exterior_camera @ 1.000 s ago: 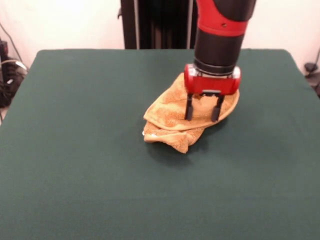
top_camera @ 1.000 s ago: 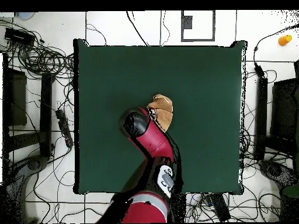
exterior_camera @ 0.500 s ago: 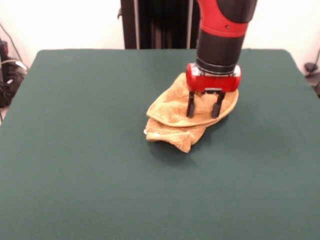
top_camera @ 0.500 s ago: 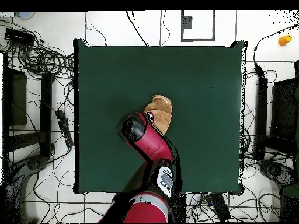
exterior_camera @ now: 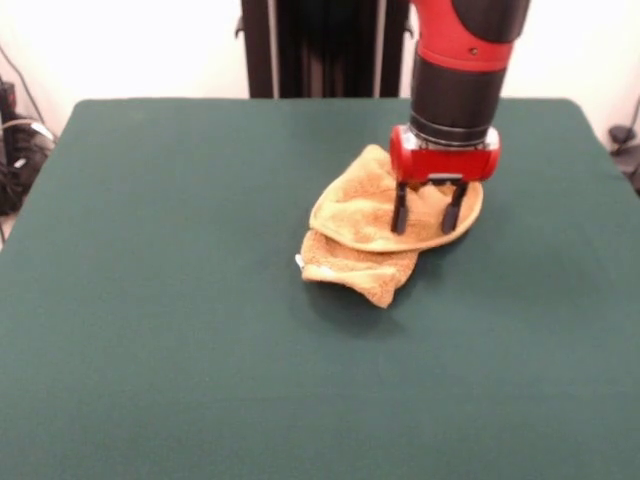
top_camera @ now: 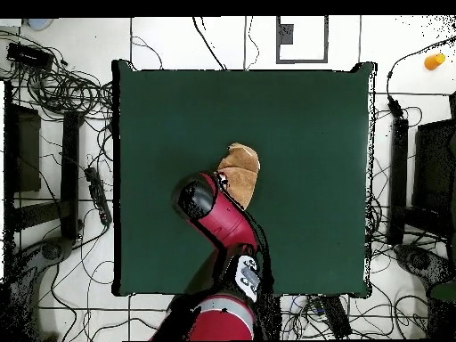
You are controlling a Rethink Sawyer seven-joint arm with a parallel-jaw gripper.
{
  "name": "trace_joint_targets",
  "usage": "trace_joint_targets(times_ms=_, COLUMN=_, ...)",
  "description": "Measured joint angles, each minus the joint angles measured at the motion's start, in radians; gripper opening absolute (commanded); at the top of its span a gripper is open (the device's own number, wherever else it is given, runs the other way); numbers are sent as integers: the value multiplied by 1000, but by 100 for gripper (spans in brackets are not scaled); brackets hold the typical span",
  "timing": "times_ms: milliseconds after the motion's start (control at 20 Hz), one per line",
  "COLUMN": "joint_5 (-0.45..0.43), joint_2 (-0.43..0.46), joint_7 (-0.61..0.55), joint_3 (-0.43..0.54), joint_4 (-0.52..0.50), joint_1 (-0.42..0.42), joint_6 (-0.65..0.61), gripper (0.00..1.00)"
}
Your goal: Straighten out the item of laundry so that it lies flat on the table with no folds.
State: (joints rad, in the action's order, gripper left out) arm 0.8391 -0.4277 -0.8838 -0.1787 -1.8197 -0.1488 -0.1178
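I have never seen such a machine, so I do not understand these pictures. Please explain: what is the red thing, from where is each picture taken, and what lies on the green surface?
The red and black thing is a robot arm. Its two-fingered hand is open and holds nothing; it stands over a small golden-orange terry towel, which lies crumpled and folded on the large dark green table. One picture looks across the table toward the robot. The other looks straight down, with the arm partly covering the towel.
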Motion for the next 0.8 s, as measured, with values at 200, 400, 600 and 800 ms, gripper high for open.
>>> trace_joint_targets(times_ms=200, joint_5=0, joint_2=6, joint_7=-4, joint_3=41, joint_4=-2, joint_1=14, joint_6=51, gripper=100)
trace_joint_targets(times_ms=400, joint_5=-8, joint_2=19, joint_7=-20, joint_3=90, joint_4=-4, joint_1=42, joint_6=117, gripper=100)
trace_joint_targets(times_ms=600, joint_5=-26, joint_2=38, joint_7=-60, joint_3=133, joint_4=-4, joint_1=72, joint_6=181, gripper=100)
trace_joint_targets(times_ms=800, joint_5=-61, joint_2=38, joint_7=-106, joint_3=146, joint_4=-3, joint_1=84, joint_6=208, gripper=100)
